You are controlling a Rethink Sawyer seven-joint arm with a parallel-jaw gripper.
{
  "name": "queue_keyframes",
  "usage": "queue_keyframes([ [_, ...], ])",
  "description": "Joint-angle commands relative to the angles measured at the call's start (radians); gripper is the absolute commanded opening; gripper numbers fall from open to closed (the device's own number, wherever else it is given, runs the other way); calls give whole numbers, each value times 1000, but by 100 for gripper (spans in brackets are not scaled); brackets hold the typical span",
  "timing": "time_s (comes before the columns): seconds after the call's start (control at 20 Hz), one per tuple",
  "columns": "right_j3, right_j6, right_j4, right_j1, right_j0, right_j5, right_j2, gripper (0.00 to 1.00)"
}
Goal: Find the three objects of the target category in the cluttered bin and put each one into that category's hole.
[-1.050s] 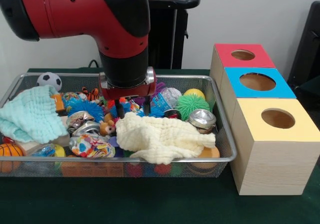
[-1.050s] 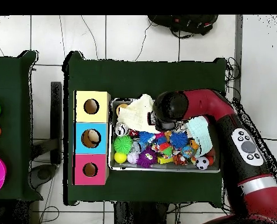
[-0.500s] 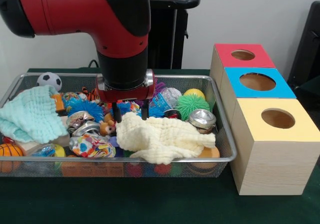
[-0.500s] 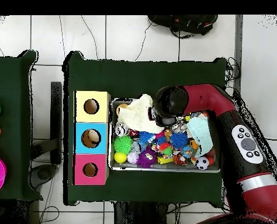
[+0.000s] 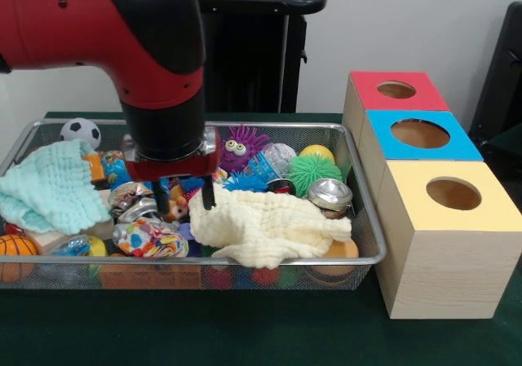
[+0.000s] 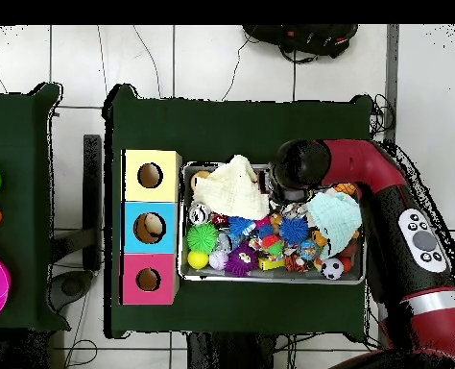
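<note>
I count three boxes: red (image 5: 395, 90), blue (image 5: 418, 134), yellow (image 5: 450, 196). One bin (image 5: 369, 244). Two cloths in it: cream (image 5: 265, 226) and mint (image 5: 50, 188). One soccer ball (image 5: 80, 130), one basketball (image 5: 16, 247).

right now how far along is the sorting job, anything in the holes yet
Nothing looks finished: the red box and yellow box holes look empty from the front, though the blue box hole shows something pale overhead that I can't identify. The gripper hangs with its fingers open and empty, beside the cream cloth. The wire bin is full of toys, so all the picking appears left.
</note>
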Motion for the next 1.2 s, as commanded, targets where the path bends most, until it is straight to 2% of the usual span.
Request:
queue_keyframes([
  [0.05,-25,-429,-36,31,-66,108,-26,100],
  [0.35,105,-435,-34,-31,-117,55,-31,100],
  [0.6,286,-409,-11,-137,-190,14,-26,100],
  [0.9,497,-295,-8,-264,-239,-86,-1,100],
  [1.2,613,-199,-38,-311,-237,-197,14,100],
])
